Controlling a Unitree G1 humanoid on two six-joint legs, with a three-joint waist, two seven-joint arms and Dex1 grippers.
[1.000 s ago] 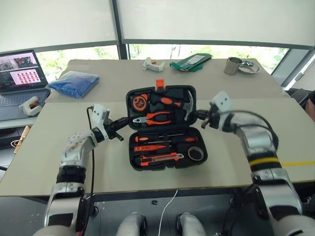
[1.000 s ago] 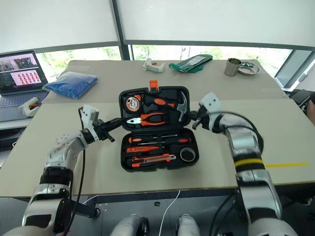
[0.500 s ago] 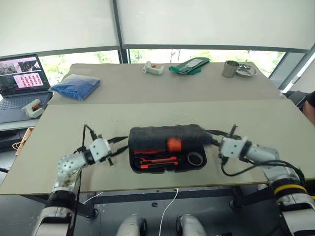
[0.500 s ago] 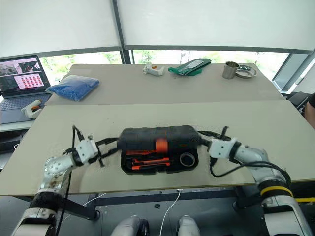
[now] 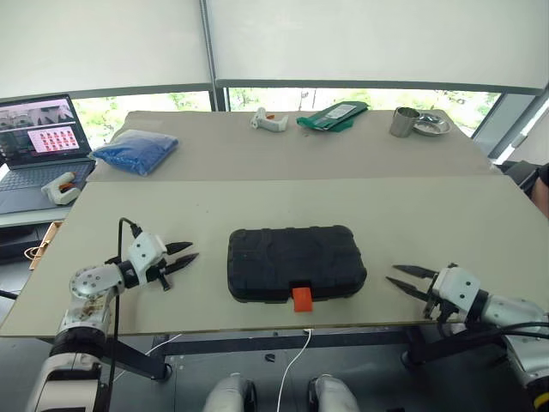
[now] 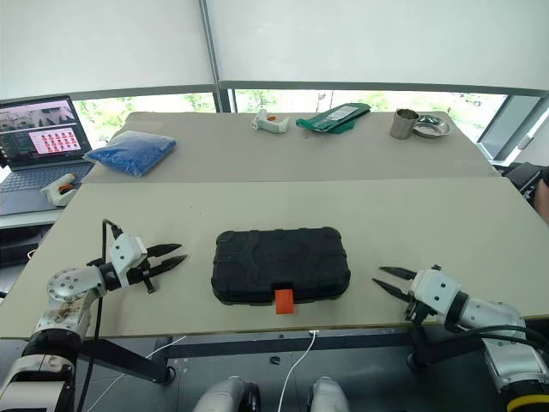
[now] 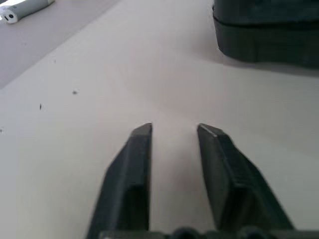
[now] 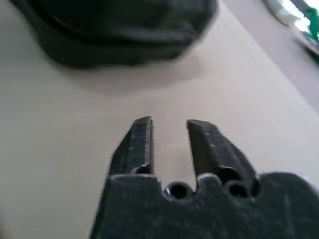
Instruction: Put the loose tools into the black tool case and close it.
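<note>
The black tool case (image 5: 296,262) lies shut on the near table, its orange latch (image 5: 301,299) hanging at the front edge. The loose tools are hidden from view. My left gripper (image 5: 193,251) hovers low over the table to the left of the case, a short gap away, its fingers apart with nothing between them. My right gripper (image 5: 391,274) is off the case's right end, near the table's front edge, also open and empty. Each wrist view looks past its own gripper, left (image 7: 174,128) and right (image 8: 169,122), at a corner of the case (image 7: 264,30).
A laptop (image 5: 39,137) and a white device (image 5: 60,187) sit on the side table at the left. On the far table are a blue bag (image 5: 135,150), a white glue gun (image 5: 271,119), a green pouch (image 5: 333,114), a metal cup (image 5: 401,122) and a dish (image 5: 431,125).
The case's lid has swung down from open to shut. Both grippers drew back from the lid, outward and lower, the right one much nearer the table's front edge.
</note>
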